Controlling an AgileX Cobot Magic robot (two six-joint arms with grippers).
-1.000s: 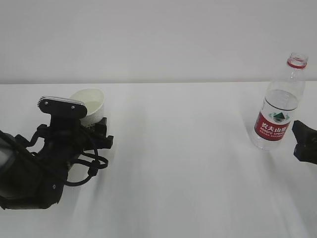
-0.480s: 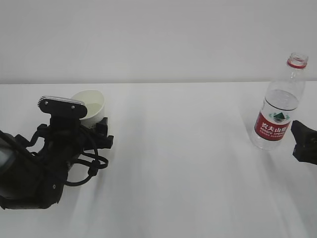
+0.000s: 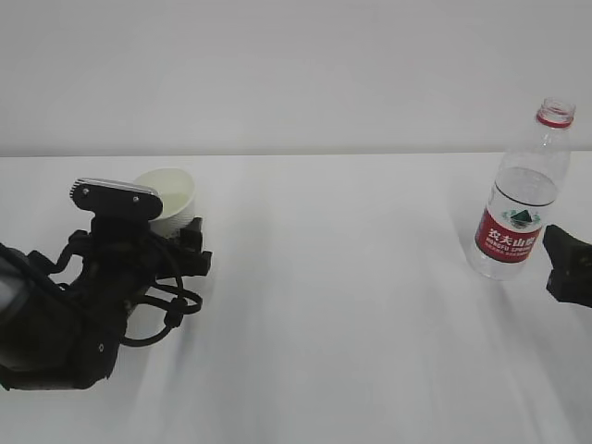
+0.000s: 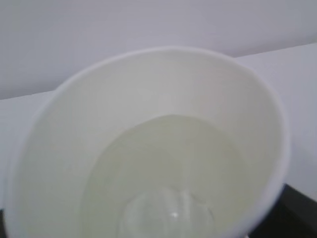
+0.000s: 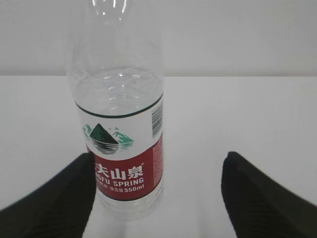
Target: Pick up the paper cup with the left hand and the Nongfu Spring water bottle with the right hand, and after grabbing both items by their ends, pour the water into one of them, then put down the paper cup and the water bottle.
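Left hand (image 3: pixel 190 239): low at the left of the table (image 3: pixel 351 305), black arm with loose cables and a grey camera block on top. The paper cup (image 3: pixel 169 196) sits right at its fingertips, on the far side of the arm. Can't tell from the exterior view whether the fingers touch the cup or stand apart; the arm hides them. The left wrist view looks at a slant into the cup (image 4: pixel 148 144), rim filling nearly the whole frame, only a dark corner of a finger at bottom right. No way to call grip or release from that.

The water (image 4: pixel 168 168) is in the cup, pale yellowish-green against the cream inside, level well below the rim.

Right hand (image 5: pixel 158 193): jaws wide apart, nothing clamped. The water bottle (image 5: pixel 121 134) stands upright just ahead of the fingers, nearer the left one than the right. In the exterior view the right hand (image 3: pixel 569 268) is at the right edge, just beside the bottle (image 3: pixel 525 199) and apparently not gripping it.

Bottle: uncapped, red neck ring, red label, water up to roughly the top of the label. Cup and bottle are well apart, at opposite ends of the table.
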